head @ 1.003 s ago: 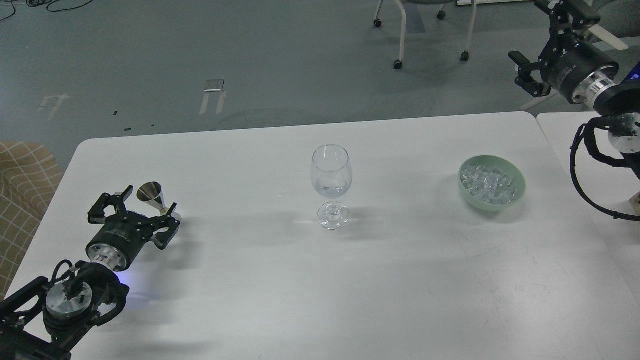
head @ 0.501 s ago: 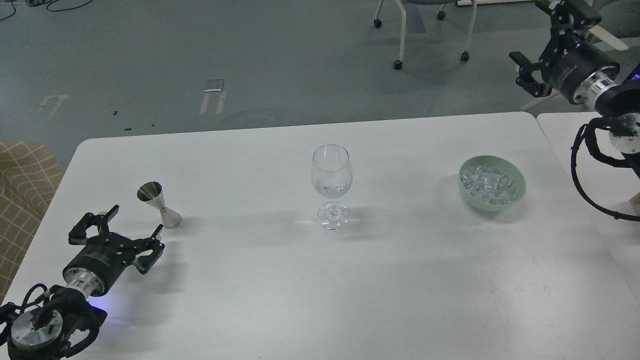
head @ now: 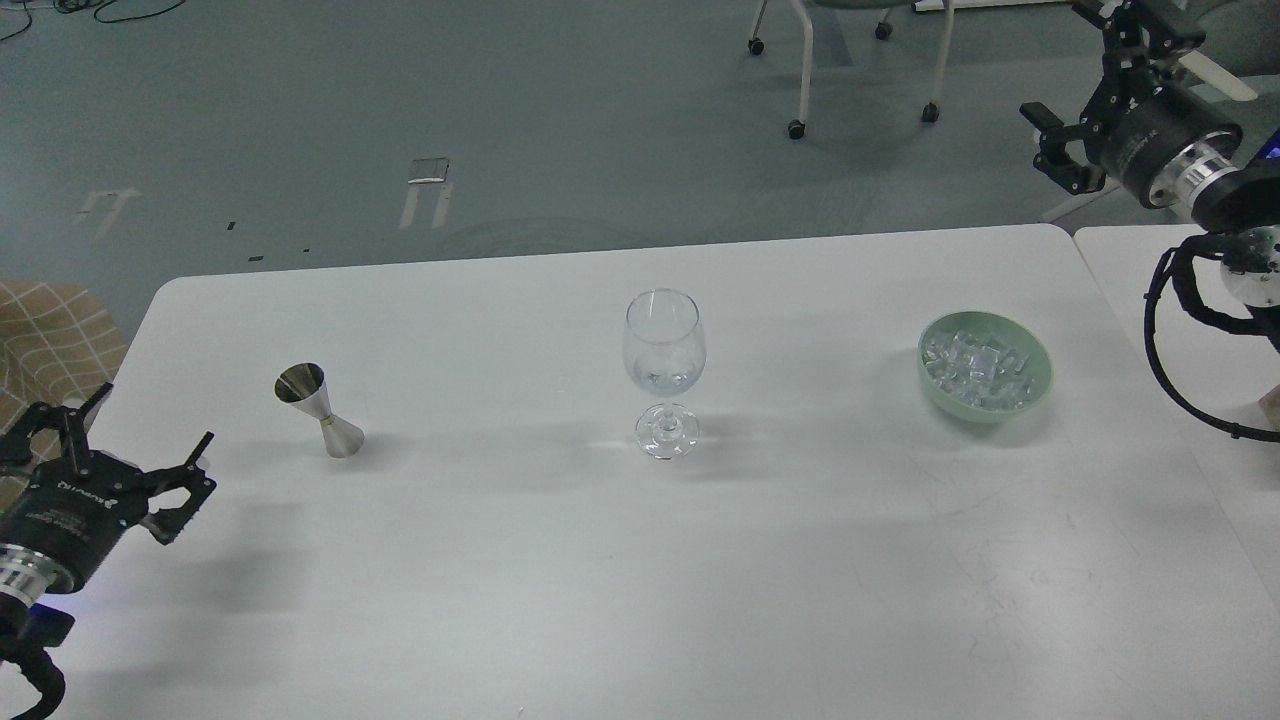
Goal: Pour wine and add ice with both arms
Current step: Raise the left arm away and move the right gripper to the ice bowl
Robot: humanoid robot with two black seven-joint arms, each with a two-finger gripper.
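Note:
A clear stemmed glass point(head: 663, 370) stands at the table's middle with a little clear wine point(head: 660, 381) in the bottom of its bowl. A steel jigger point(head: 319, 411) stands upright at the left. The ice point(head: 976, 362) is heaped in a pale green bowl point(head: 1035, 385) at the right. My left gripper point(head: 150, 420) is open and empty, low at the left edge, well apart from the jigger. My right gripper point(head: 1092, 75) is open and empty, raised at the top right, behind and above the bowl.
The white table point(head: 640, 580) has a rounded far edge; a second white table point(head: 1190, 300) adjoins it on the right. Chair legs on castors point(head: 800, 90) stand on the floor behind. A checked tan seat point(head: 45, 340) is at the left.
My left arm has drawn back from the jigger toward the lower left, open, leaving the jigger standing on the table. The right arm has barely moved.

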